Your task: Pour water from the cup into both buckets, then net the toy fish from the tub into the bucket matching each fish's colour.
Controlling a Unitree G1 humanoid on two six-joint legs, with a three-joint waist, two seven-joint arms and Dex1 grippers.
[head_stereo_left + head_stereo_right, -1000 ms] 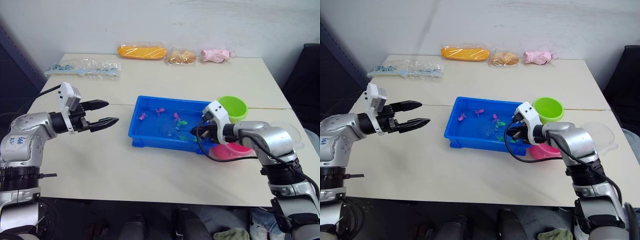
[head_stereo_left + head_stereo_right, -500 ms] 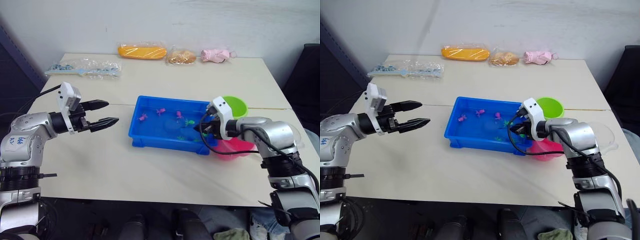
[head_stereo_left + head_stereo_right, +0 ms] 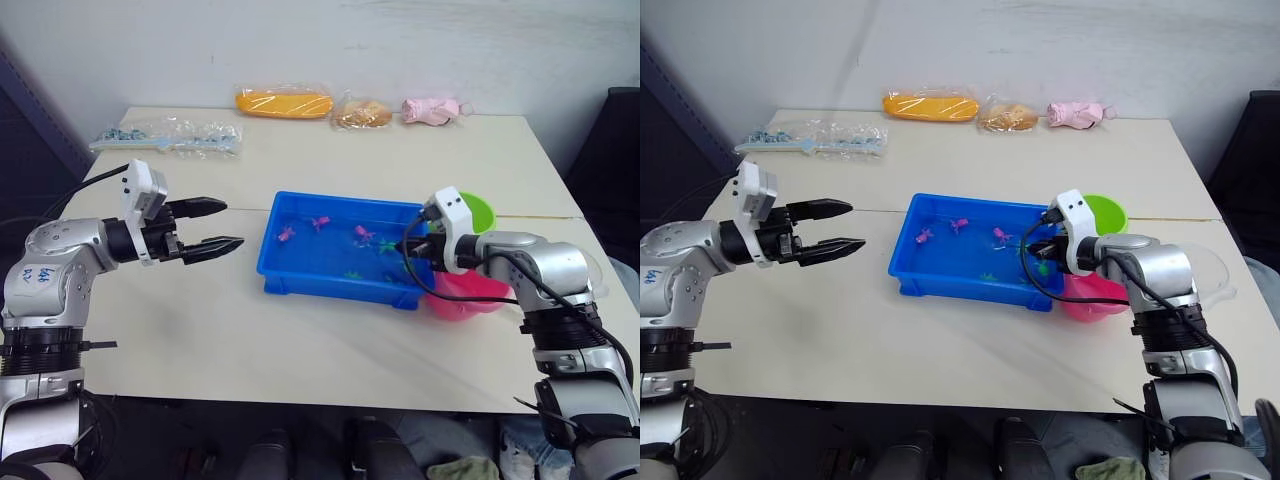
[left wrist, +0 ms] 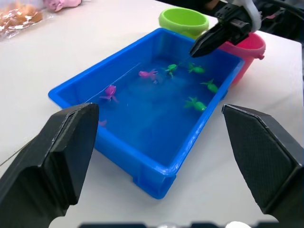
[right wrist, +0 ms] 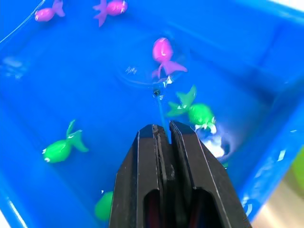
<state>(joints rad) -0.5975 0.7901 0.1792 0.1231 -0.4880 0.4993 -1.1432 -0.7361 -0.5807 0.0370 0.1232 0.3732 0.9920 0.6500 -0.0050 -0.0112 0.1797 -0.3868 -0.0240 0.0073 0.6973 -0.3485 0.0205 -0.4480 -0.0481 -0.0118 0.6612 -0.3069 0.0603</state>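
Observation:
The blue tub (image 3: 300,285) holds water and several toy fish, pink ones (image 3: 320,222) and green ones (image 3: 350,275). My right gripper (image 3: 408,248) hangs over the tub's right end, shut on the thin handle of the net (image 5: 160,110). The net's pale hoop (image 5: 127,71) lies in the water around a pink fish (image 5: 161,50), with a green fish (image 5: 199,113) beside the handle. The green bucket (image 3: 480,212) and the pink bucket (image 3: 465,298) stand right of the tub. The clear cup (image 3: 1205,262) sits further right. My left gripper (image 3: 215,225) hovers open, left of the tub.
Along the table's back edge lie an orange packet (image 3: 283,102), a brown packet (image 3: 362,113), a pink packet (image 3: 430,110) and a clear bag of small blue items (image 3: 165,135). A dark chair (image 3: 615,150) stands beyond the table's right side.
My right gripper has drawn the net back and to the right across the tub's right end, towards the buckets. The left gripper shifted slightly and stays open.

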